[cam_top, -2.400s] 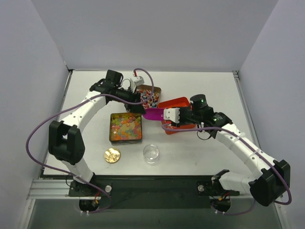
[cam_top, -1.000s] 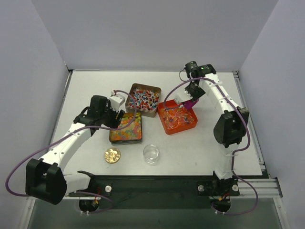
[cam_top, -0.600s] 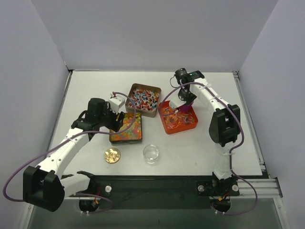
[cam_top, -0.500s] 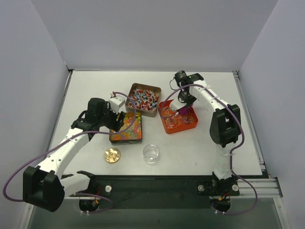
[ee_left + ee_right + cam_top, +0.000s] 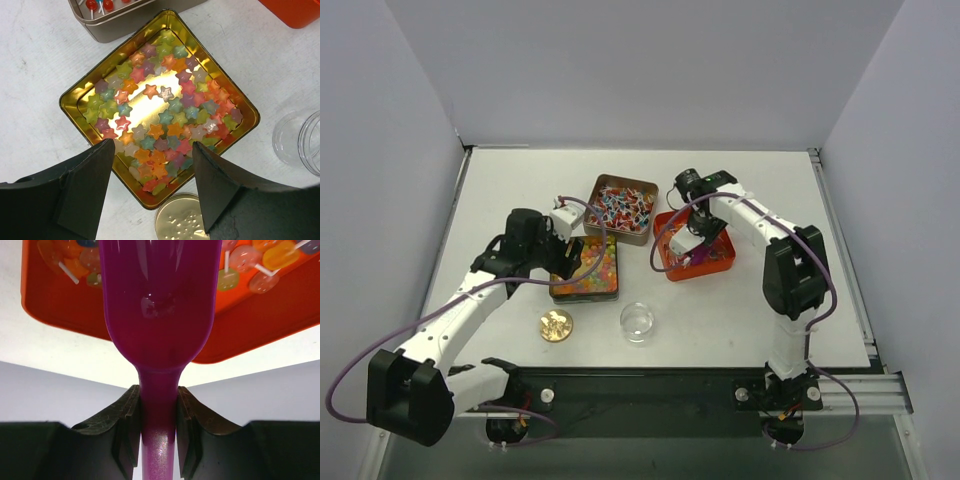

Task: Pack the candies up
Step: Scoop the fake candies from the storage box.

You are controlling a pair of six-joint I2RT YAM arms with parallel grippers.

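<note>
The right tool [image 5: 158, 396] is clamped on the purple scoop [image 5: 160, 300], its bowl over the orange tray [image 5: 250, 325] at frame top, likely to gather candies [image 5: 242, 257]. The left tool [image 5: 152, 150] hangs spread above the candy-filled gold tin [image 5: 67, 100], mid-frame

Both were the same build, tbh: left arm [image 5: 450, 320] and right arm [image 5: 752, 213] had white links with chunky black joints and thin purple cables [image 5: 653, 238] looping off them. Bases [image 5: 782, 392] sat at 6 o'clock. Left fingers [image 5: 82, 192] were matte black wedges, right fingers [image 5: 122, 425] dark and curved.
</note>
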